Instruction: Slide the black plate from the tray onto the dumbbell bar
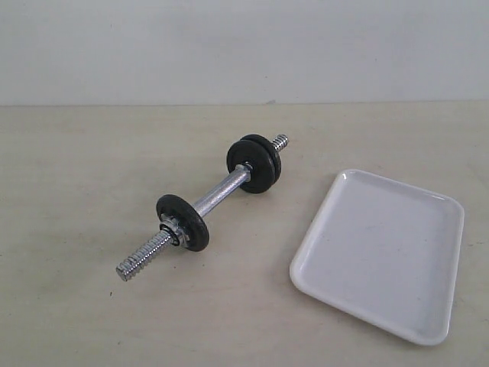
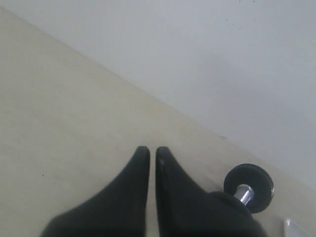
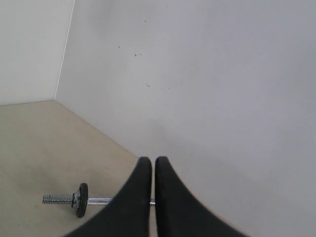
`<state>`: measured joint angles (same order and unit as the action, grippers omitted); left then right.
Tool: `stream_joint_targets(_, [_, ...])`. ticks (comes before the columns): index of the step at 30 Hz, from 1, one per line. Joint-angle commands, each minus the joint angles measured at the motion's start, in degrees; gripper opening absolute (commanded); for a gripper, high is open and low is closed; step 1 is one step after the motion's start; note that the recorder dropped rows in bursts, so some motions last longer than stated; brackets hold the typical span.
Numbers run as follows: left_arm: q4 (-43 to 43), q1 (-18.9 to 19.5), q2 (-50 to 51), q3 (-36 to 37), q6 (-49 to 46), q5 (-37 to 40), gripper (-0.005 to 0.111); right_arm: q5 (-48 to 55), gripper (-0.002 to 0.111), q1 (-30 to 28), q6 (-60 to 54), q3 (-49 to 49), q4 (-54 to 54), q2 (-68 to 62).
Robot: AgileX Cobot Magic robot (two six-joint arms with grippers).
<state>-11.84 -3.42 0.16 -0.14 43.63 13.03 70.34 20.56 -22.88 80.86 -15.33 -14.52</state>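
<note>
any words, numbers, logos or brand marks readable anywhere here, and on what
None can be read in any view. The dumbbell bar, its black discs and the white tray show no print, label, number or logo.

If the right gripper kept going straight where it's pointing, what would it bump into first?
Probably the grey wall, straight past the shut tips of the right gripper. The dumbbell bar seems to lie lower, under that line, though depth is hard to judge.
</note>
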Motion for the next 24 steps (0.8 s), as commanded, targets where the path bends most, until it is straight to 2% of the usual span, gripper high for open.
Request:
stream_joint_targets(1, [-0.03,0.23,-0.16,0.14,-0.17,-0.89,0.004,-0.38,0.0,-0.05,-0.22,-1.38,0.52,0.07])
stream_joint_targets(3, [0.73,0.23,-0.16,0.14,-0.14,-0.89,0.004,-2.66,0.0,-0.05,-0.22,-6.08,-2.3,0.18])
stream_joint_targets(4, [2.5,0.23,-0.16,0.14,-0.14,-0.89,0.004,-8.22,0.0,-0.05,-0.41,-8.83,-4.64,0.67])
stream_joint_targets(5, [8.57,0.23,-0.16,0.14,-0.14,-0.99,0.004,-18.53,0.0,-0.05,-3.16,-15.27,-9.95,1.24])
stream_joint_targets(7, [11.84,0.23,-0.16,0.14,-3.39,-0.67,0.004,-24.74,0.0,-0.05,-4.91,-20.99,-11.84,1.35])
stream_joint_targets(8, [11.84,0.23,-0.16,0.14,-7.98,-0.55,0.004,-26.03,0.0,-0.05,-4.91,-22.96,-12.02,1.35])
stream_joint_targets(9, [12.82,0.23,-0.16,0.14,-17.92,-0.56,0.004,-28.75,0.0,-0.05,-4.41,-27.08,-12.1,1.35])
stream_joint_targets(12, [15.68,0.23,-0.16,0.14,-29.57,-1.17,0.004,-31.67,0.0,-0.05,-5.17,-32.2,-12.63,1.35])
stream_joint_targets(13, [15.85,0.23,-0.16,0.14,-38.04,-0.92,0.004,-32.73,0.0,-0.05,-5.17,-33.71,-12.63,1.35])
stream_joint_targets(15, [16.28,0.23,-0.16,0.14,-45.58,-0.65,0.004,-36.24,0.0,-0.05,-6.03,-37.46,-12.51,1.35])
stream_joint_targets(20, [17.45,0.23,-0.16,0.14,-49.92,1.82,0.004,-44.57,0.0,-0.05,-6.29,-49.62,-12.66,1.23])
stream_joint_targets(24, [15.42,0.23,-0.16,0.14,-49.94,2.51,0.004,-51.67,0.0,-0.05,-6.29,-57.65,-12.66,1.23])
